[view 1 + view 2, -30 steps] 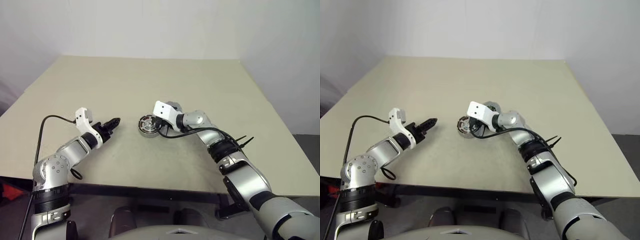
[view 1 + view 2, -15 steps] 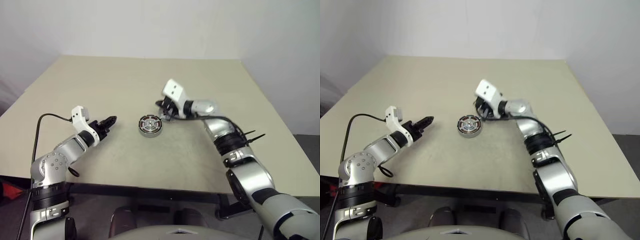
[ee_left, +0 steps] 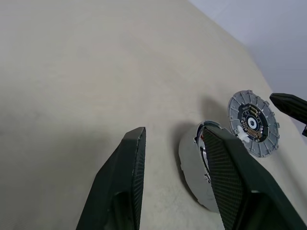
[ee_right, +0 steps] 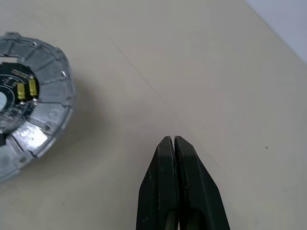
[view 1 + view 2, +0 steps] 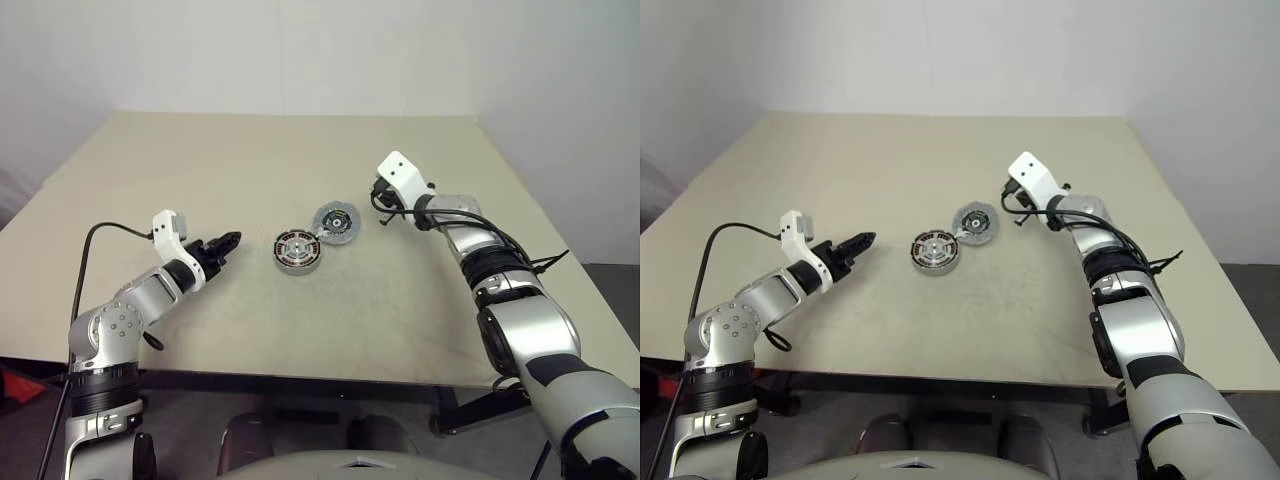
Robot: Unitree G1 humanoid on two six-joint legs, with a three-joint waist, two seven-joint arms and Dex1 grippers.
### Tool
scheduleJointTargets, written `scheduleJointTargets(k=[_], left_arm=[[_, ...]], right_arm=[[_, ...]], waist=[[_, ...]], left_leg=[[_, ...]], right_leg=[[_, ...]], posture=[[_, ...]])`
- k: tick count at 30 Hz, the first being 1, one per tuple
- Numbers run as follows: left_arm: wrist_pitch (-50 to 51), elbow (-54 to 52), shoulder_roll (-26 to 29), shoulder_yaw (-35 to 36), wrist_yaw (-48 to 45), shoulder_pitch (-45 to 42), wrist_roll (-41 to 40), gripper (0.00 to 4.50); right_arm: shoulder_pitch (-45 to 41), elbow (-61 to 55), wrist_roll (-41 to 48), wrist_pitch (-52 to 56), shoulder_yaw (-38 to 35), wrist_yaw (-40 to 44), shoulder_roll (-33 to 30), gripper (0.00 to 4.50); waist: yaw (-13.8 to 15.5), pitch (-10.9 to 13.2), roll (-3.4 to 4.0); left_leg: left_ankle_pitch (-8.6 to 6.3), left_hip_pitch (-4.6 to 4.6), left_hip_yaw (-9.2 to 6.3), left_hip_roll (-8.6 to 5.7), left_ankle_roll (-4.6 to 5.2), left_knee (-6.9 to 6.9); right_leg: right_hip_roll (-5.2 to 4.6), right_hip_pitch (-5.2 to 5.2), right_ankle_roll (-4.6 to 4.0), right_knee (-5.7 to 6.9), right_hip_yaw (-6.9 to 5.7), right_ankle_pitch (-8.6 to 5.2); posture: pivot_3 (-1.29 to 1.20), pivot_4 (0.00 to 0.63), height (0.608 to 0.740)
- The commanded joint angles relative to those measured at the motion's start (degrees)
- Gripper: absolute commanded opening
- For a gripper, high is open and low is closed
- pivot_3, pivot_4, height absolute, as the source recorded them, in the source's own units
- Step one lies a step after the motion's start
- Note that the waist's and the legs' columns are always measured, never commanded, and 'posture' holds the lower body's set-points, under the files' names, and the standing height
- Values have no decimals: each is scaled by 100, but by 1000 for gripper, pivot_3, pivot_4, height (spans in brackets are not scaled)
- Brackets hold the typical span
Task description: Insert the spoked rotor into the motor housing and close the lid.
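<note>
motor housing [image 5: 298,250] sits mid table [image 5: 200,160], spoked rotor visible inside, so insertion looks done. lid [image 5: 337,221] lies just right of housing, inner side up, touching its rim, not yet closed. right gripper [image 4: 174,143] right of lid, fingers clenched, holding nothing. left gripper [image 5: 229,241] left of housing, fingers apart, empty, aimed at housing, likely to steady it.

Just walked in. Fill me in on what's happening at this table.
Neither end effector holds anything. The round grey metal motor housing sits on the beige table with its spoked insides showing. The grey disc-shaped lid lies flipped open beside it. The right end effector is shut, near the lid. The left end effector is open, pointing at the housing.
</note>
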Motion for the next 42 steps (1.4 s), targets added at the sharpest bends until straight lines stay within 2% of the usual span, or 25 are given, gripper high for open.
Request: scheduleJointTargets(k=[1,6,10,13,17,20,21,25,28,36,42], left_arm=[[-111,-144,31,-4,-84,-69,77,1983],[-103,-146,28,20,-104,-62,107,1983],[-83,-134,44,15,-138,-63,124,1983],[-84,-115,45,9,-165,-84,152,1983],[-75,-117,41,17,-189,-71,165,1983],[-64,-105,42,22,-201,-70,184,1983],[-60,-96,42,21,-204,-72,190,1983],[-61,-32,46,9,-222,-108,223,1983],[-76,2,40,-5,-234,-149,249,1983],[93,-229,126,-140,-306,-73,265,1983],[127,-313,127,-171,-278,-35,329,1983]], right_arm=[[-22,-430,-11,7,60,243,-34,29],[-88,-672,-382,-367,174,-118,-315,29],[227,-1681,-80,-596,364,1115,-504,29],[270,-1945,-99,-612,359,1348,-610,29],[603,-2765,339,-542,466,2625,-885,29],[752,-3102,354,-850,582,3021,-1034,576],[761,-3127,291,-1060,645,3075,-1062,576],[549,-2708,136,-1799,894,3324,-1059,576],[233,-2220,143,-2036,1050,3571,-865,576],[-115,-1115,-292,-3606,1843,4148,-304,576],[-603,-462,-605,-3955,2028,3936,82,576]], waist=[[10,0,0],[37,3,2],[27,4,1],[12,4,1],[43,4,1],[41,4,0],[41,4,0],[24,4,0],[8,4,0],[10,4,-1],[2,7,2]], left_leg=[[0,0,0,-1,1,0],[1,0,0,-2,0,4],[0,-3,0,-4,0,3],[-7,-4,0,0,13,0],[-7,0,0,-2,13,5],[-10,-2,0,-2,18,8],[-10,-2,0,-2,19,9],[-9,1,0,0,18,10],[-9,0,0,0,18,17],[-16,-3,-1,3,29,36],[-28,-10,-2,4,47,78]], right_leg=[[-1,0,0,1,0,0],[-4,1,0,1,-2,0],[-4,3,1,-1,-1,0],[0,3,2,0,0,-1],[-3,5,2,4,0,-1],[-4,11,2,2,-1,-1],[-4,11,2,3,0,-1],[-4,11,2,9,0,-1],[-4,10,2,17,1,-1],[-5,8,0,19,-2,-1],[-10,7,0,28,-2,-1]], posture=[[0,0,740],[0,0,740],[0,0,740],[0,0,740],[0,0,740],[0,0,740],[0,0,740],[0,0,740],[0,0,740],[0,0,740],[0,0,740]])
